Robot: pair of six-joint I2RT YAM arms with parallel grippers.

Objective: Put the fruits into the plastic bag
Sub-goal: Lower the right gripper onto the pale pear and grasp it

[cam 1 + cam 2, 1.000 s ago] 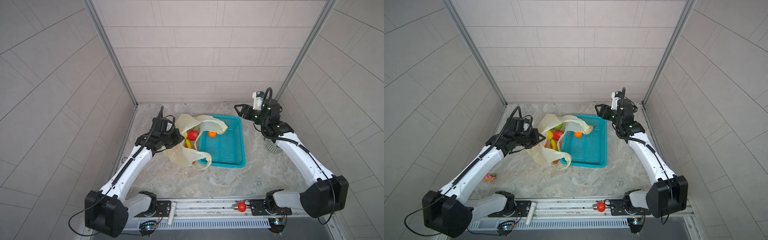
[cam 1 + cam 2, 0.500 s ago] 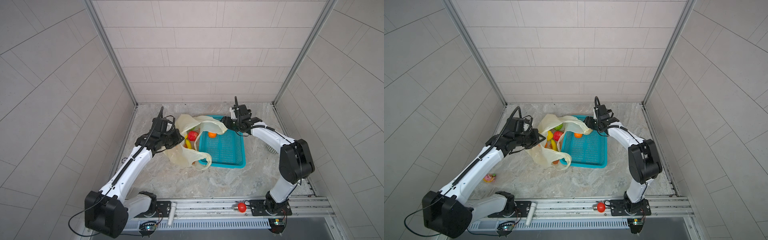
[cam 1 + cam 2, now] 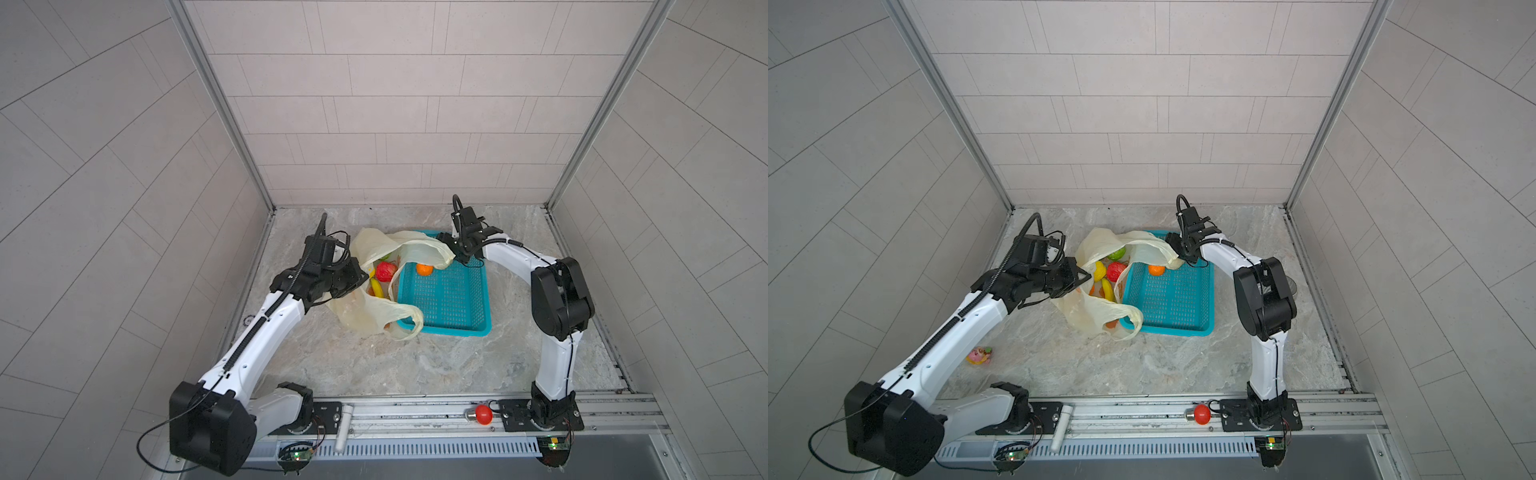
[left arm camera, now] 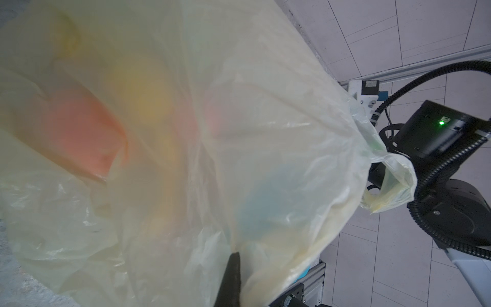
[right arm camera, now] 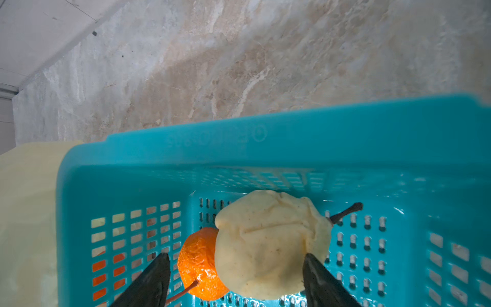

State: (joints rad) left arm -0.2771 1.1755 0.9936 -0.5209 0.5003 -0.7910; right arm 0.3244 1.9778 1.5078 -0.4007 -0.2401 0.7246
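Between the tips of the spread right claw (image 5: pixel 233 268) lie a pear (image 5: pixel 265 244) and an orange (image 5: pixel 198 263) in the basket (image 5: pixel 265 143); the left claw (image 3: pixel 356 276), pressed together, seemingly pinches the plastic bag (image 3: pixel 374 309), holding its mouth open for them.

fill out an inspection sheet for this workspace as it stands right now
Surface: marbled stone-look tabletop.
Job's things: plastic bag lies open-mouthed, holding a red fruit, a banana and a green fruit; an orange fruit and a pale pear sit in the teal basket, whose corner one bag handle drapes over.
Clutter: red bulb on the front rail; small toy on the table beside the left arm.
Grippers: left tool shut on the bag's rim; right tool open, above the pear and orange fruit.
Cables: black hoses arch over both wrists.
Surroundings: grey tiled walls on three sides.
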